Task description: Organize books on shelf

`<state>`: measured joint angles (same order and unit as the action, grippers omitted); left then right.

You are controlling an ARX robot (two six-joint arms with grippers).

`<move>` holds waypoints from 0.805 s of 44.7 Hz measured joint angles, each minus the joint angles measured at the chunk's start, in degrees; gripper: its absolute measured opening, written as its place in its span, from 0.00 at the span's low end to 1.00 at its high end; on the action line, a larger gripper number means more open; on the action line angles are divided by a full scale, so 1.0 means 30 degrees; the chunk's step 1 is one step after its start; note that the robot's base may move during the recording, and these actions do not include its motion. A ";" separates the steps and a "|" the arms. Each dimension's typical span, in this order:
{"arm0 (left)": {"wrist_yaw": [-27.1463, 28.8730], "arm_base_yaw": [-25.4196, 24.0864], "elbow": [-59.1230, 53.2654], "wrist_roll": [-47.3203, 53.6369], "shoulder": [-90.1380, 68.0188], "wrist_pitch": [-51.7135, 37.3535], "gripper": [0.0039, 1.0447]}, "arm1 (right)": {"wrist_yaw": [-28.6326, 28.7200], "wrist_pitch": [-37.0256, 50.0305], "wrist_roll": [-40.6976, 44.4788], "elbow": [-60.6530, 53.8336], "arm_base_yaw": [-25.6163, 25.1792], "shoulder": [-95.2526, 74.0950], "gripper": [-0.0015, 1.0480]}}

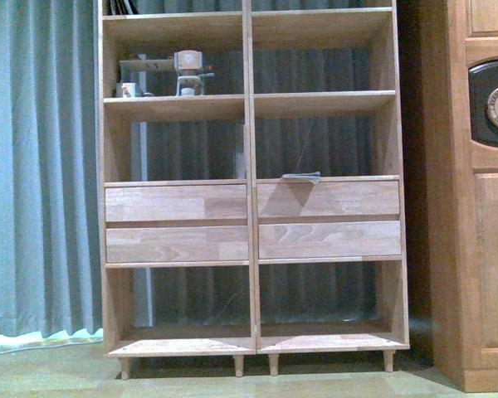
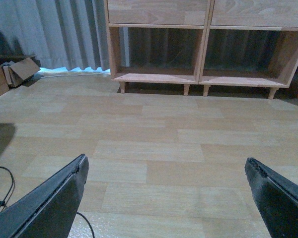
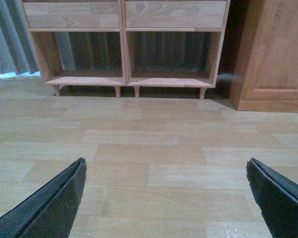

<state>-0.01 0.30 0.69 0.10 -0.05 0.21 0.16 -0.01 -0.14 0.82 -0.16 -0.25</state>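
The light wooden shelf (image 1: 251, 201) fills the front view, with two columns, four drawer fronts and short legs. A thin grey book (image 1: 302, 177) lies flat on the plank above the right drawers. Thin dark-edged books (image 1: 121, 7) lean at the top left corner, mostly cut off. Neither gripper shows in the front view. My left gripper (image 2: 165, 161) hangs open over bare floor, well short of the shelf's bottom bays (image 2: 198, 54). The right gripper (image 3: 165, 162) is open too, with nothing between its fingers, facing the shelf's lower bays (image 3: 124, 54).
A small grinder-like device (image 1: 188, 73) and a cup (image 1: 129, 89) stand on the upper left plank. A darker cabinet (image 1: 485, 207) with a round dial stands right of the shelf. Grey curtain (image 1: 33, 166) hangs behind. A cardboard box (image 2: 20, 71) and cable (image 2: 1, 187) lie left.
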 joint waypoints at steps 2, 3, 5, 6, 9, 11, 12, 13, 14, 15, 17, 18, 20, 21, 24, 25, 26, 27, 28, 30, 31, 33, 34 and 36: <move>0.0007 0.0000 0.0000 0.0000 0.0000 0.0000 0.93 | 0.0000 0.0000 0.0000 0.0000 0.0000 0.0000 0.93; 0.0000 0.0000 0.0000 0.0000 0.0000 0.0000 0.93 | 0.0000 0.0000 0.0000 0.0000 0.0000 0.0000 0.93; 0.0007 0.0000 0.0000 0.0000 0.0000 0.0000 0.93 | 0.0000 0.0000 0.0000 0.0000 0.0000 0.0000 0.93; 0.0000 0.0000 0.0000 0.0000 0.0000 0.0000 0.93 | 0.0000 0.0000 0.0000 0.0000 0.0000 0.0000 0.93; 0.0007 0.0000 0.0000 0.0000 0.0000 0.0000 0.93 | 0.0007 0.0000 0.0000 0.0000 0.0000 0.0000 0.93; 0.0000 0.0000 0.0000 0.0000 0.0000 0.0000 0.93 | 0.0000 0.0000 0.0000 0.0000 0.0000 0.0000 0.93; 0.0000 0.0000 0.0000 0.0000 0.0000 0.0000 0.93 | 0.0000 0.0000 0.0000 -0.0007 0.0000 0.0000 0.93; 0.0000 0.0000 0.0000 0.0000 0.0000 0.0000 0.93 | 0.0000 0.0000 0.0000 0.0000 0.0000 0.0000 0.93; 0.0000 0.0000 0.0000 0.0000 0.0000 0.0000 0.93 | 0.0000 0.0000 0.0000 0.0000 0.0000 0.0000 0.93; 0.0000 0.0000 0.0000 0.0000 0.0000 0.0000 0.93 | 0.0000 0.0000 0.0000 0.0000 0.0000 0.0000 0.93; 0.0007 0.0000 0.0000 0.0000 0.0000 0.0000 0.93 | 0.0000 0.0000 0.0000 0.0000 0.0000 0.0000 0.93; 0.0000 0.0000 0.0000 0.0000 0.0000 0.0000 0.93 | 0.0000 0.0000 0.0000 0.0000 0.0000 0.0000 0.93; 0.0000 0.0000 0.0000 0.0000 0.0000 0.0000 0.93 | 0.0000 0.0000 0.0000 0.0000 0.0000 0.0000 0.93; 0.0007 0.0000 0.0000 0.0000 0.0000 0.0000 0.93 | 0.0007 0.0000 0.0000 0.0000 0.0000 0.0000 0.93; 0.0000 0.0000 0.0000 0.0000 0.0000 0.0000 0.93 | 0.0000 0.0000 0.0000 0.0000 0.0000 -0.0007 0.93; 0.0007 0.0000 0.0000 0.0000 0.0000 0.0000 0.93 | 0.0000 0.0000 0.0000 -0.0007 0.0000 -0.0007 0.93; 0.0000 0.0000 0.0000 0.0000 0.0000 0.0000 0.93 | 0.0007 0.0000 0.0000 0.0000 0.0000 0.0000 0.93; 0.0000 0.0000 0.0000 0.0000 0.0000 0.0000 0.93 | 0.0000 0.0000 0.0007 -0.0007 0.0000 0.0000 0.93; 0.0000 0.0000 0.0000 0.0000 0.0000 0.0000 0.93 | 0.0000 0.0000 0.0007 0.0000 0.0000 -0.0007 0.93; 0.0007 0.0000 0.0000 0.0000 0.0000 0.0000 0.93 | 0.0000 0.0000 0.0007 0.0000 0.0000 0.0000 0.93; 0.0000 0.0000 0.0000 0.0000 0.0000 0.0000 0.93 | 0.0000 0.0000 0.0000 0.0000 0.0000 0.0000 0.93; 0.0007 0.0000 0.0000 0.0000 0.0007 0.0000 0.93 | 0.0000 0.0000 0.0000 0.0000 0.0000 0.0000 0.93; -0.0007 0.0000 0.0000 0.0000 0.0000 0.0000 0.93 | 0.0000 0.0000 0.0000 0.0000 0.0000 0.0000 0.93; 0.0007 0.0000 0.0000 0.0000 0.0000 0.0000 0.93 | 0.0000 0.0000 0.0000 0.0000 0.0000 0.0000 0.93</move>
<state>0.01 0.30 0.69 0.10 -0.05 0.21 0.16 -0.01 -0.14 0.82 -0.16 -0.25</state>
